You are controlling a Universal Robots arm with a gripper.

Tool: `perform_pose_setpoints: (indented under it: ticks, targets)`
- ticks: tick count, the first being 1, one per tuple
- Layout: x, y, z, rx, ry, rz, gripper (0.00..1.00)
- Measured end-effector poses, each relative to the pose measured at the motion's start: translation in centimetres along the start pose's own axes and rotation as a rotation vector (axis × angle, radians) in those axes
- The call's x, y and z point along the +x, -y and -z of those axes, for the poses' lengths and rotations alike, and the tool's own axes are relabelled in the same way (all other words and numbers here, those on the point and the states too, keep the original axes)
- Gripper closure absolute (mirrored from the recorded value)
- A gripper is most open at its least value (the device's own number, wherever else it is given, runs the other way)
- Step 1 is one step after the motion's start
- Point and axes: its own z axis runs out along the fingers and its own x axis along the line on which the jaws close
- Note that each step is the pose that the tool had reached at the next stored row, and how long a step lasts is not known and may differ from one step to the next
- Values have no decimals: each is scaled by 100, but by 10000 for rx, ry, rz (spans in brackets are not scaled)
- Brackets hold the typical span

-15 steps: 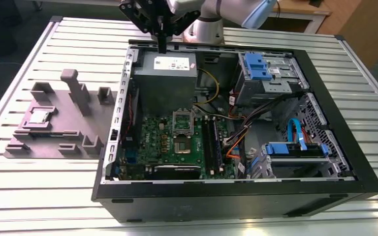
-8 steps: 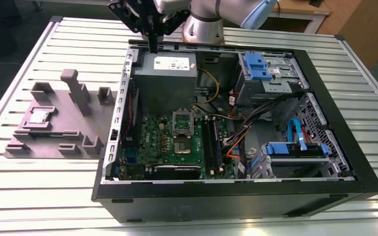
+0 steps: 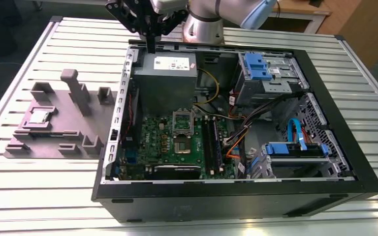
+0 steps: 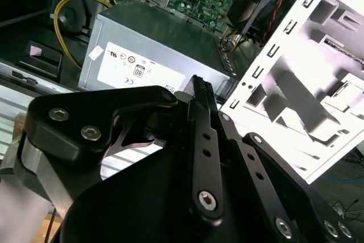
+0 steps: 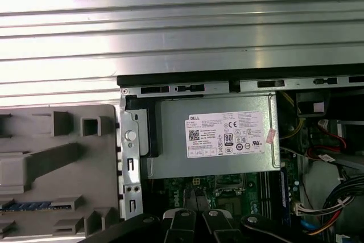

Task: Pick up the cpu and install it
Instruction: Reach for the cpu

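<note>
Ribbed aluminium table (image 3: 18, 196), bright slats, carrying an open black computer case (image 3: 241, 201) laid on its side and a matte grey fixture block (image 3: 57, 132) toward the table's edge at the exterior view's left. Noted cpu (image 3: 40, 116) lying flat in a square recess of that block, close to the block's outer edge and well apart from the case. Small flat square, silvery metal top, thin pale rim. Judged light and rigid. Smooth top probably slippery and underside contacts presumably fragile, so best taken by two opposite sides of the rim, kept level, no pressure on the face. Located gripper (image 3: 151, 47) above the case's wall beside the power supply (image 3: 166, 73), a grey sheet-metal box with a white label. Black fingers (image 4: 199, 92) together, holding nothing. Inside the case: green motherboard (image 3: 169, 147), hinged silver socket frame (image 3: 183, 120) with hollow middle, blue plastic drive caddies (image 3: 258, 66).
</note>
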Motion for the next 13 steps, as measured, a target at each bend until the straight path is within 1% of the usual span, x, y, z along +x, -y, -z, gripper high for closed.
perform_pose_setpoints:
  ticks: [4,13]
  targets:
    - [11,1,0,-1,1,0,90]
    - [64,5,0,-1,1,0,90]
